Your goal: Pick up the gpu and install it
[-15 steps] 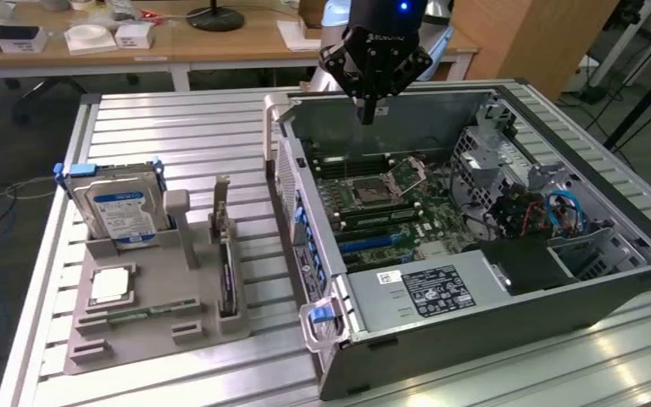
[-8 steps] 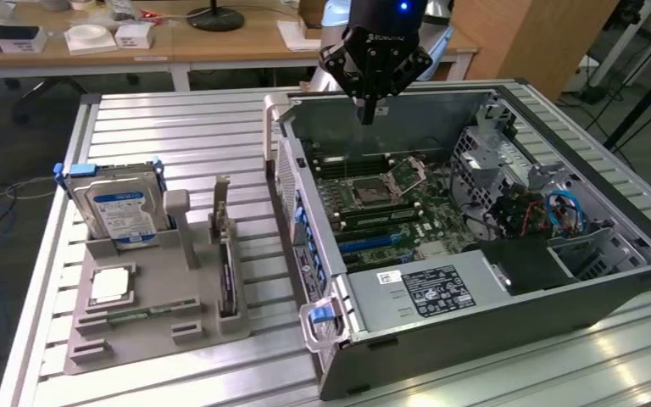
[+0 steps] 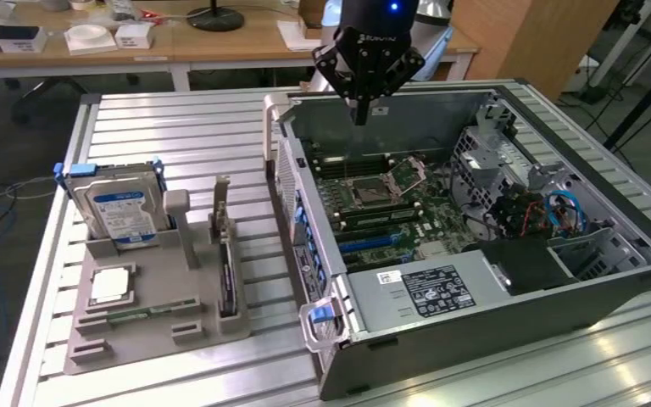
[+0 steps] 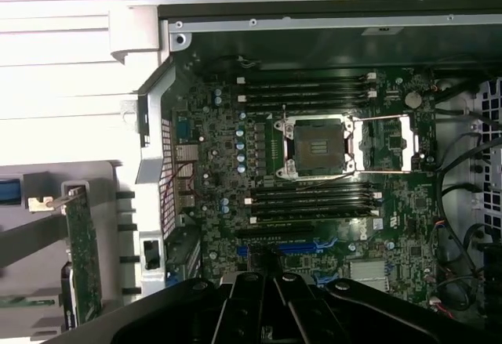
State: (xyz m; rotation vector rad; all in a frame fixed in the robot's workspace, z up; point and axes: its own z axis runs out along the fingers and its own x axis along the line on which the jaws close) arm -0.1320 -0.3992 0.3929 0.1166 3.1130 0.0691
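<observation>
Exterior view, left to right: a blue-labelled silver hard drive [image 3: 122, 212] is stood upright in a grey moulded plastic holder [image 3: 133, 348] on the slatted aluminium table [image 3: 167, 136]. At the holder's right side the gpu [image 3: 228, 275] is parked on edge in its slot. It is a thin dark expansion card with a silver metal bracket at the far end, and it is not yet picked up.

Next comes the open black computer case [image 3: 507, 348], lying on its side with the green motherboard [image 3: 416, 212] exposed. The black gripper [image 3: 361, 114] is hung over the case's interior. Its fingers are pressed together and nothing is pinched.

Key relation: the gpu lies to the exterior view's left of the gripper and nearer the camera, outside the case, with the case's side wall between them. The card's long axis runs far-to-near, judged roughly parallel to that wall, with the bracket end closer to the gripper.

In the wrist view the gripper [image 4: 265, 273] is seen over the motherboard [image 4: 235, 164]. The gpu [image 4: 82, 258] is seen just outside the case wall.
</observation>
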